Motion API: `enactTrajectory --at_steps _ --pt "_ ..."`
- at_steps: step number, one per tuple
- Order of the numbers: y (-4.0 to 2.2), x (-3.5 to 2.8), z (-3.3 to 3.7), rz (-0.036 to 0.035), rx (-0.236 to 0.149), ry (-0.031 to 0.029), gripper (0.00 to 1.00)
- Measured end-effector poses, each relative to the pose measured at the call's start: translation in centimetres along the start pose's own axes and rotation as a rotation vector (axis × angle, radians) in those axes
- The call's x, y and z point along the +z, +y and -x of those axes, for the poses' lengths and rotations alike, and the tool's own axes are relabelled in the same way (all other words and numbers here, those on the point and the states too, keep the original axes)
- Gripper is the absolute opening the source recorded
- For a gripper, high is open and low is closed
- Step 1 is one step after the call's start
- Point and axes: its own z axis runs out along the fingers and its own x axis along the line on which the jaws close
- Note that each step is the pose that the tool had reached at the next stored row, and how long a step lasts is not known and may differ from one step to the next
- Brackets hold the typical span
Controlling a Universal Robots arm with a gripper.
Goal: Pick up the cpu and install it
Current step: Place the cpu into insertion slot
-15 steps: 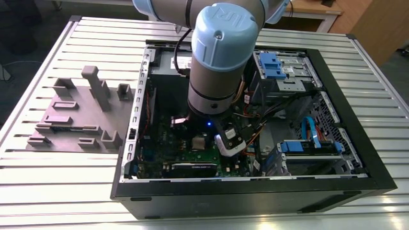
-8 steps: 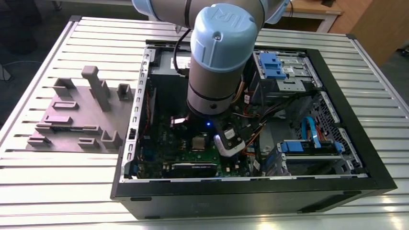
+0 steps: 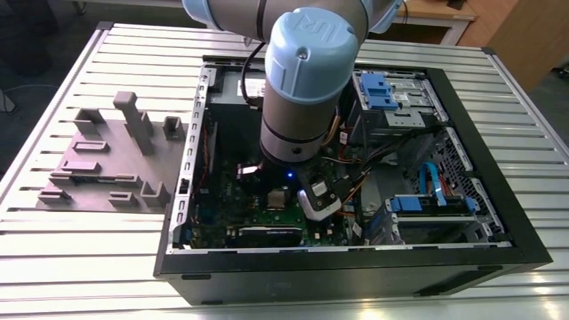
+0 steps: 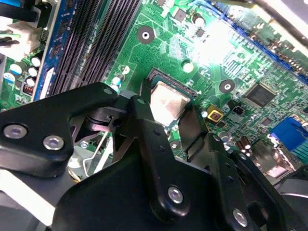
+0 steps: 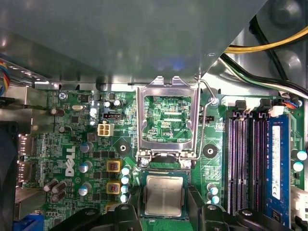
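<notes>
— Where was the cpu (image 5: pixel 164 194)?
— In the first wrist view it lay flat in the socket (image 5: pixel 166 167) of the green motherboard (image 5: pixel 62 139), next to the swung-open metal frame (image 5: pixel 142 120).
— And the gripper (image 4: pixel 169 108)?
— Down inside the open computer case (image 3: pixel 356 257), straddling the cpu closely on two sides. Whether it pinched the cpu or stood clear, I could not tell

Open computer case (image 3: pixel 356 267) on slatted counter (image 3: pixel 89 267); arm (image 3: pixel 302 100) inside, gripper (image 3: pixel 277 197) over green motherboard (image 3: pixel 262 219); grey fixture (image 3: pixel 106 160) at the exterior view's left.
</notes>
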Motion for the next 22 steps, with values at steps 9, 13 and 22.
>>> enactTrajectory --at_steps 9,13,22 --pt "-0.07 -0.02 0.03 0.0007 -0.003 -0.0002 0.43" --pt "-0.16 -0.10 0.02 -0.0005 -0.023 0.0014 0.43" --pt "-0.18 0.03 0.03 -0.0008 -0.029 0.0020 0.43"
